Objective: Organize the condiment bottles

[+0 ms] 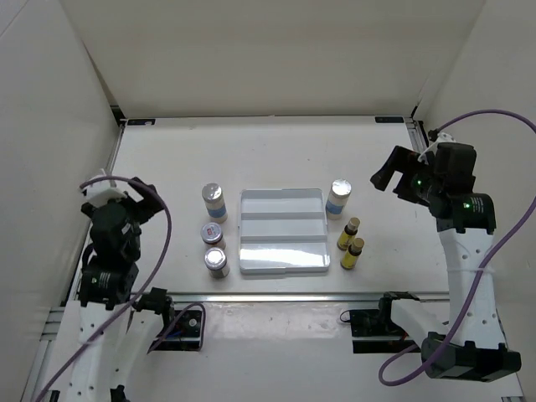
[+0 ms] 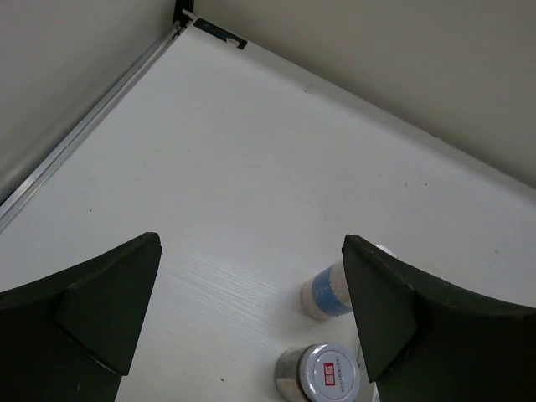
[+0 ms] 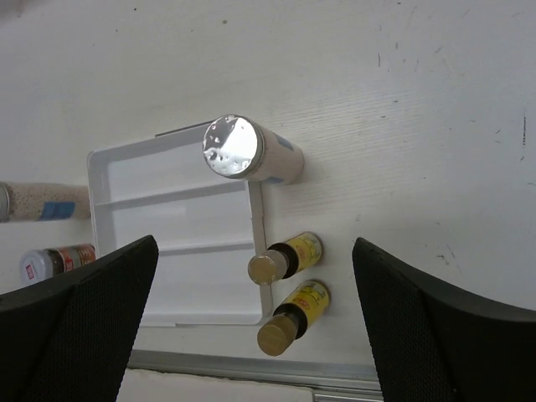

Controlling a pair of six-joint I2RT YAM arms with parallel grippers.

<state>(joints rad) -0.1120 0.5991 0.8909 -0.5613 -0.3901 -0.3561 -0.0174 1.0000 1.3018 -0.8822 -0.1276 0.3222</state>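
White counter [image 1: 167, 151], plain white walls [image 1: 268, 50] on three sides. Tray [image 1: 282, 205] central, three bottles [image 1: 214, 201] either side. Left gripper [image 2: 251, 243], right gripper [image 3: 255, 243]: jaws wide open.

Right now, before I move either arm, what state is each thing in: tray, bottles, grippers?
Tray: empty, all three rows.
Left tall bottle: upright, capped.
Far jar: upright, lidded.
Near jar: upright, lidded.
Right tall bottle: upright, capped.
Far yellow bottle: upright, capped.
Near yellow bottle: upright, capped.
Left gripper: open, empty.
Right gripper: open, empty.
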